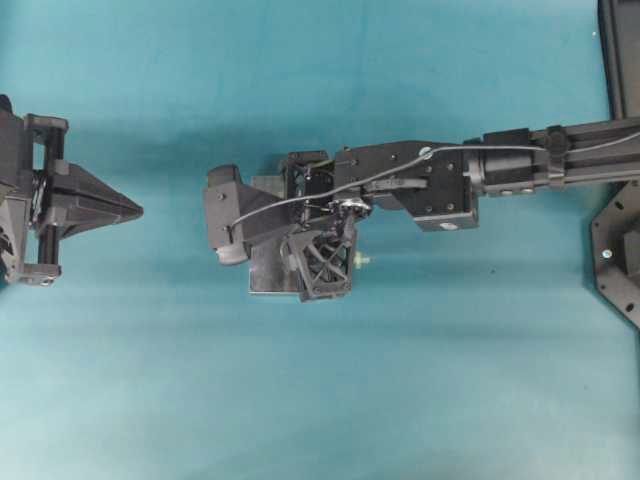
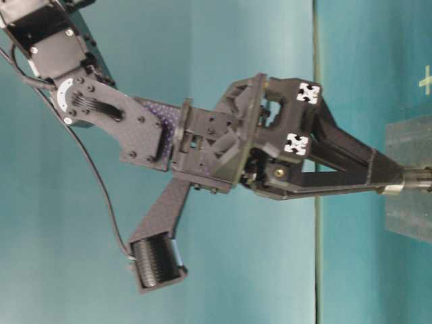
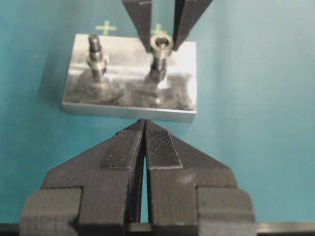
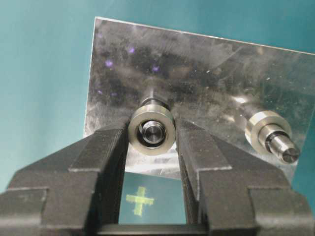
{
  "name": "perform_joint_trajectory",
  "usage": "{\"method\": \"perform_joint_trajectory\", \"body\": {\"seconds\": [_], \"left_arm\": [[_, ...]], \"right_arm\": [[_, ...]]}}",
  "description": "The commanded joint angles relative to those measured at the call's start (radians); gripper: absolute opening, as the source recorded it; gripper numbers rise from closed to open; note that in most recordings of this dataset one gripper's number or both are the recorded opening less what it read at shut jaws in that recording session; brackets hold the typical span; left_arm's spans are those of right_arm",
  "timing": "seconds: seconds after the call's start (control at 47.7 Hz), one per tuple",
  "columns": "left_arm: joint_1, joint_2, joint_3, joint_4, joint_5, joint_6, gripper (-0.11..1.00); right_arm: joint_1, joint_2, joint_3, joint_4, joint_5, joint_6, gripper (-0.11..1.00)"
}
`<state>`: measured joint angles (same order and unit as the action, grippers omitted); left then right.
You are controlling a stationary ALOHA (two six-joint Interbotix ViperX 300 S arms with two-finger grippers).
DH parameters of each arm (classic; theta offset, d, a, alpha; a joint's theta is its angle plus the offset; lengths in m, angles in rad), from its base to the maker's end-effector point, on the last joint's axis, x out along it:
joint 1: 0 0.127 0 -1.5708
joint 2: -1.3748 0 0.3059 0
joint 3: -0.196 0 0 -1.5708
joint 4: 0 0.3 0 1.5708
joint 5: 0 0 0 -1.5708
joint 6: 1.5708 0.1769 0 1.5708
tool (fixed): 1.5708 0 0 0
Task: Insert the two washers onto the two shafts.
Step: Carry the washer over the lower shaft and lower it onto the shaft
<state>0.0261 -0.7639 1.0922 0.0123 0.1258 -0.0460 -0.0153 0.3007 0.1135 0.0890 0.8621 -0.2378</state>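
- My right gripper (image 4: 151,135) is clamped on the washer (image 4: 151,131), which sits ringed around the tip of the shaft (image 4: 152,132) on the metal plate (image 4: 197,64).
- Second shaft (image 4: 275,137) next door already wears a ring.
- My left gripper (image 3: 144,142) hangs back, jaws pressed together on nothing.

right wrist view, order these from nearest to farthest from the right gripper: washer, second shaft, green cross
1. washer, between the fingers of the right gripper
2. green cross, on the table below the plate
3. second shaft, far right on the plate
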Motion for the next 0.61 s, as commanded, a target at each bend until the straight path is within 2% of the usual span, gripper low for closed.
{"method": "perform_joint_trajectory", "body": {"seconds": [0.0,0.147,0.314,0.356,0.503,0.587], "left_arm": [[0.000,0.000,-0.023,0.003,-0.005,-0.003,0.00],[0.000,0.000,-0.021,0.003,-0.005,-0.002,0.00],[0.000,0.000,-0.021,0.003,-0.005,-0.003,0.00],[-0.002,0.000,-0.021,0.003,-0.005,-0.003,0.00],[0.000,-0.002,-0.020,0.003,-0.005,-0.003,0.00],[0.000,0.000,-0.018,0.003,-0.005,-0.003,0.00]], "right_arm": [[0.003,-0.014,-0.026,0.002,0.012,-0.011,0.33],[0.003,-0.008,-0.026,0.005,0.020,-0.009,0.35],[0.005,-0.003,-0.026,0.008,0.038,-0.009,0.80],[0.006,-0.003,-0.026,0.014,0.043,-0.009,0.81],[0.014,-0.003,-0.026,0.044,0.048,-0.011,0.72],[0.018,-0.002,-0.025,0.046,0.041,-0.011,0.70]]}}
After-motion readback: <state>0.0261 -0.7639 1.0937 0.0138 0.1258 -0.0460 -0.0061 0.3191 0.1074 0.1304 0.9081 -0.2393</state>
